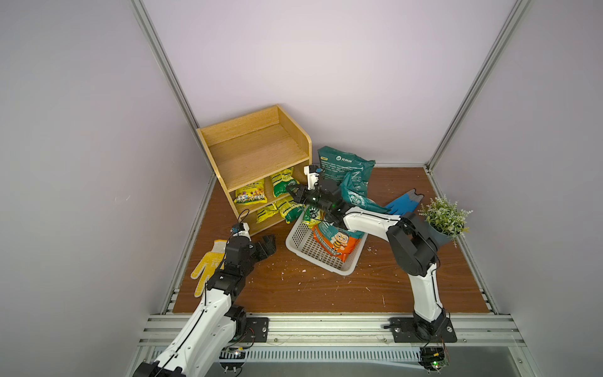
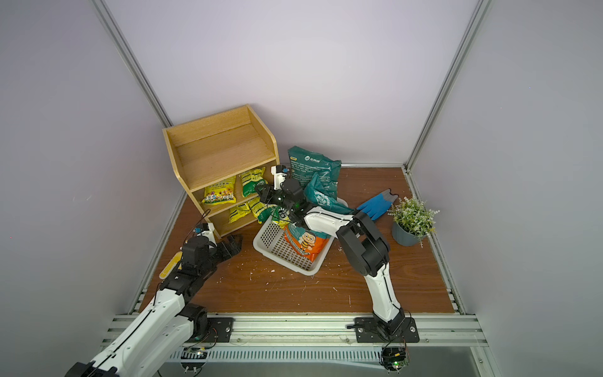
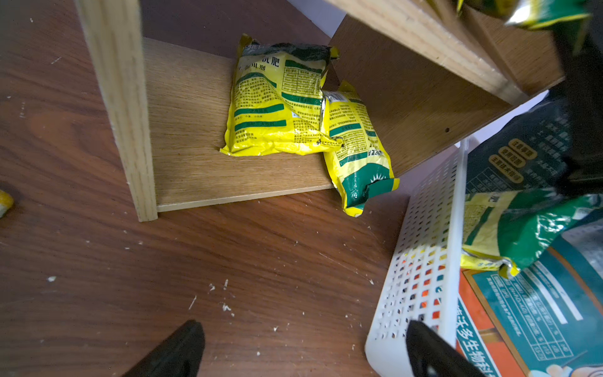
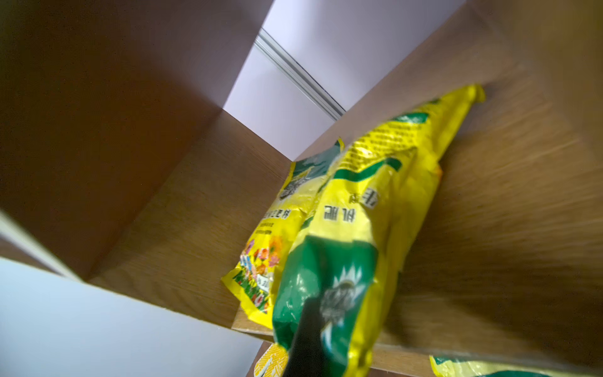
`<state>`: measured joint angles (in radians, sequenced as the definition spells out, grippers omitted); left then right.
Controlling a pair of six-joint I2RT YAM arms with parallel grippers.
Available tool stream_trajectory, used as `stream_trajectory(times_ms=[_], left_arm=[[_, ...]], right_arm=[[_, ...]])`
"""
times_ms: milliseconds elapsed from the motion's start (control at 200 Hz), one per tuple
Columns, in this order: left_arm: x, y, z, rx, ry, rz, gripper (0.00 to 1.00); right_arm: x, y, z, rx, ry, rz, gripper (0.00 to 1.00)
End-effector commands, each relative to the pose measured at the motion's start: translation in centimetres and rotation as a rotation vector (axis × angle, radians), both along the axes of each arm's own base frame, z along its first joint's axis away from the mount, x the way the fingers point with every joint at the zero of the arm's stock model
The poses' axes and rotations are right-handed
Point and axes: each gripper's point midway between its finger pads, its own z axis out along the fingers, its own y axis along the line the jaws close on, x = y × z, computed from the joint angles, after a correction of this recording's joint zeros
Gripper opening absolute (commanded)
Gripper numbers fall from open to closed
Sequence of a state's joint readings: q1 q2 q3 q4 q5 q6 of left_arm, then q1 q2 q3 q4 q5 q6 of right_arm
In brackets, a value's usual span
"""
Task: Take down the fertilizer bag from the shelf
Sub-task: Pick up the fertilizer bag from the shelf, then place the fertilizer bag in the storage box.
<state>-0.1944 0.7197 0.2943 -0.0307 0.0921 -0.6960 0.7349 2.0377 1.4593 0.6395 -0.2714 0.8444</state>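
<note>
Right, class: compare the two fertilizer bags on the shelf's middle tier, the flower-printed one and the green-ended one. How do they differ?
Print: the flower-printed bag is mostly yellow with a flower picture; the green-ended bag has green bands and a sunburst emblem. State: the flower-printed bag lies untouched; the right gripper is shut on the green-ended bag's front end. Both are glossy pouches on the middle tier of the shelf.

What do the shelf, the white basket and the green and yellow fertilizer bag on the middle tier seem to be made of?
The shelf: light wood or wood-look board, matte; grain lines show.
The white basket: likely moulded plastic, smooth; regular holes in its walls.
The fertilizer bag: thin plastic film, glossy; it crinkles and reflects light.
</note>
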Motion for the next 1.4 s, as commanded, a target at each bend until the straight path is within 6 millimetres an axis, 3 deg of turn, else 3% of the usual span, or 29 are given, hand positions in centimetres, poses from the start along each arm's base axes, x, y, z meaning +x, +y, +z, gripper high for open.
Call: stream_trajectory(times_ms=[0,140,345,455,621,831,1006,1186,1311,1396], left_arm=[[0.1,0.4,-0.1,0.002,0.012,0.016,1.0],[0.4,0.2,0.3,-0.003,0.007,0.011,0.99],[0.9,-0.1,0.6,-0.01,0.006,0.001,1.0],[1.1,-0.1,0.7,-0.01,0.005,0.001,1.0],[1.7,-0.4,1.1,-0.012,0.006,-0.006,1.0],[2.3,-0.5,1.8,-0.015,0.003,-0.006,1.0],[2.3,-0.4,1.8,-0.019,0.008,0.003,0.99],[1.9,-0.1,1.8,-0.014,0.008,0.018,1.0],[1.5,0.3,1.7,-0.002,0.009,0.03,1.0],[1.3,0.4,1.6,0.003,0.01,0.035,1.0]], right_arm=[[-2.0,-3.5,12.2,0.121,-0.278,0.041,0.0],[-4.9,-4.5,14.3,0.037,-0.363,0.121,0.0],[-8.5,-6.0,13.7,-0.144,-0.367,0.218,0.0],[-10.8,-6.8,11.9,-0.228,-0.323,0.294,0.0],[-14.1,-7.2,7.6,-0.343,-0.217,0.399,0.0],[-17.1,-7.1,3.0,-0.369,-0.085,0.506,0.0],[-17.1,-6.4,-2.2,-0.424,0.014,0.53,0.0],[-14.2,-5.4,-6.5,-0.518,0.055,0.469,0.0],[-12.5,-4.1,-8.2,-0.532,0.09,0.463,0.0],[-11.8,-3.2,-8.3,-0.525,0.095,0.468,0.15]])
